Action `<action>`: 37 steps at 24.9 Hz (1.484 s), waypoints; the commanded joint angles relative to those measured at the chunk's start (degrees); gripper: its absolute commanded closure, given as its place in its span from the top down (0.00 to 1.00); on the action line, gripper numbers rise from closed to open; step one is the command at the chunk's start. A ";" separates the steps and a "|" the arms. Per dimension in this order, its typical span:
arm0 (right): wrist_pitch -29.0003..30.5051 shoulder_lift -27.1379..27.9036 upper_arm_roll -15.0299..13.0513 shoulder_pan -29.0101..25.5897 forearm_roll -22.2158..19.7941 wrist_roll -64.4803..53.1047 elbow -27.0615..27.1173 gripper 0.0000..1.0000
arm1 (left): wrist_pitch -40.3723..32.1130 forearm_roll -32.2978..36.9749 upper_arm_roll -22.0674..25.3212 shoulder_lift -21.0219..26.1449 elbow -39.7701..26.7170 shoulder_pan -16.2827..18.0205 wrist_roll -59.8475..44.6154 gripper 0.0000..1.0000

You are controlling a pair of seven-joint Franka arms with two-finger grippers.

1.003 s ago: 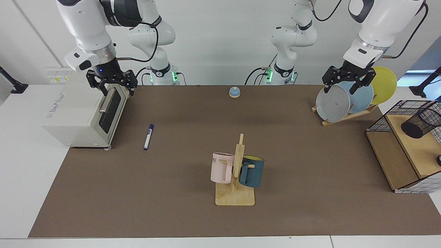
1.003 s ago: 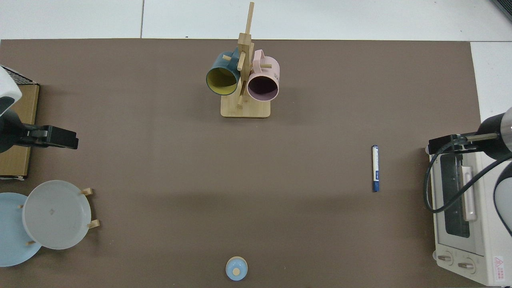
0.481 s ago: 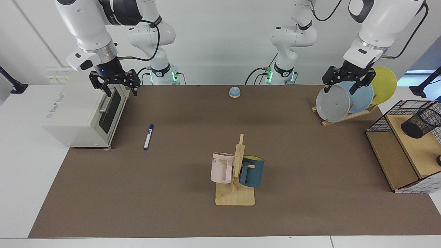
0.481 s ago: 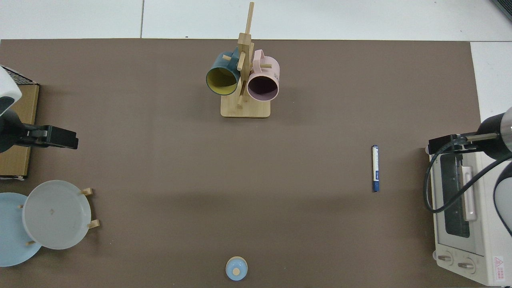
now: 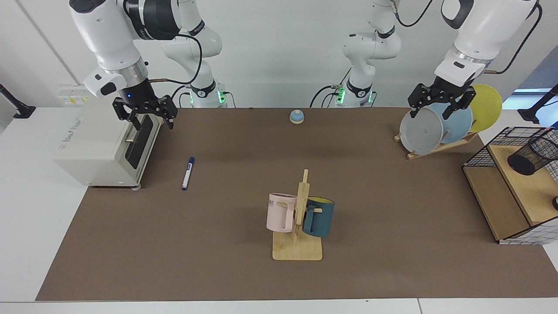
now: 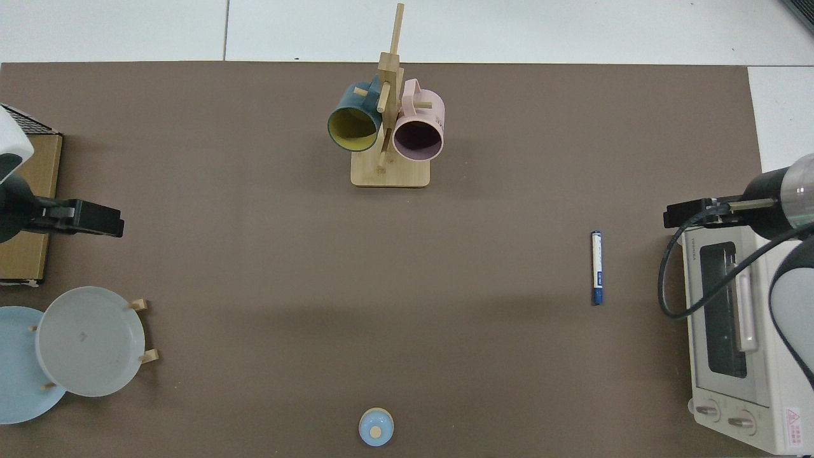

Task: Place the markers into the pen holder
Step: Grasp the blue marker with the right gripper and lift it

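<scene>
Facing view: the marker [image 5: 188,173] lies flat on the mat [image 5: 244,279], cap toward the far edge, just beside the oven [image 5: 104,146] and well apart from the holder [image 5: 532,156]. The holder sits tilted inside the wire basket [image 5: 479,158] at the opposite end of the table. The right gripper [image 5: 145,121] hangs above the oven's front corner, its fingers spread wide with nothing between them, and it is not over the marker. The left gripper [image 5: 437,111] waits in front of the plates [image 5: 421,131], fingers also apart and empty.

Likely trouble: the marker is thin and lies flat, so a descent that stops short closes on air, while one that goes too low jams the fingertips into the mat. The oven door is close, and a careless sweep could knock it. The pen and the cup sit at opposite ends, so one arm probably cannot do it alone; a handover risks a drop. The holder's tilt and narrow mouth make a missed insertion plausible.

Top view: the marker [image 6: 596,268] lies lengthwise between the oven [image 6: 738,343] and the mug rack [image 6: 389,172], blue cap pointing toward the bell [image 6: 376,427] side. The right gripper [image 6: 690,212] reaches past the oven's corner, near the pen but off to one side. If it closes off-centre or along the barrel, the pen may roll or pivot out. The left gripper [image 6: 95,218] sits by the basket's board [image 6: 28,191]; the holder is out of frame here.
</scene>
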 commanded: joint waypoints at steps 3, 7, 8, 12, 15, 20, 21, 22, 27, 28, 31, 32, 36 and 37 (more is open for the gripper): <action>8.44 1.64 0.35 -0.71 0.78 -0.73 -6.42 1.00 | -0.48 1.07 -0.10 -0.63 -0.37 0.28 0.25 1.00; 9.93 6.64 0.43 -0.18 0.78 -0.73 -7.74 1.00 | 1.63 1.07 -0.19 -0.72 -1.86 0.19 -0.19 1.00; 10.90 8.14 0.35 -0.18 0.78 -0.64 -8.35 1.00 | 1.90 1.07 -0.19 -0.72 -2.56 0.19 -0.02 1.00; 19.59 11.13 0.43 -0.09 0.78 0.05 -13.35 1.00 | 2.95 1.07 -0.10 -0.63 -4.94 0.46 0.07 1.00; 25.57 13.33 0.35 -0.18 0.69 2.43 -18.10 1.00 | 2.96 1.07 -0.10 -0.63 -5.82 0.46 0.07 1.00; 27.25 15.80 0.35 -0.89 0.69 2.61 -19.17 1.00 | 2.95 1.07 -0.10 -0.80 -5.99 0.46 0.34 1.00; 27.25 15.80 0.35 -0.89 0.69 2.61 -19.26 1.00 | 3.04 1.07 -0.01 -1.06 -6.52 0.46 0.34 1.00; 27.25 15.80 0.35 -0.89 0.78 2.61 -19.17 1.00 | 3.39 1.15 -0.01 -1.85 -7.39 0.63 0.42 1.00; 27.52 15.88 0.35 -0.89 0.69 2.87 -19.17 1.00 | 7.70 3.09 -0.01 -6.43 -14.26 2.04 1.83 1.00; 27.61 16.15 0.35 -0.89 0.69 3.22 -19.17 1.00 | 7.27 3.17 -0.01 -6.43 -14.17 2.39 1.83 1.00; 29.18 17.02 0.35 -0.89 0.69 3.84 -19.17 1.00 | 6.65 3.18 -0.01 -6.43 -13.65 2.92 1.92 1.00; 29.71 17.20 0.35 -0.89 0.69 3.93 -19.17 1.00 | 6.56 3.18 -0.01 -6.34 -13.38 3.09 1.92 1.00; 30.42 17.73 0.43 -0.80 0.78 4.10 -19.17 1.00 | 6.12 3.00 0.08 -5.90 -12.32 3.36 1.92 1.00; 30.42 17.90 0.35 -0.80 0.78 4.28 -19.17 1.00 | 5.68 2.83 0.08 -5.90 -12.24 3.45 2.01 1.00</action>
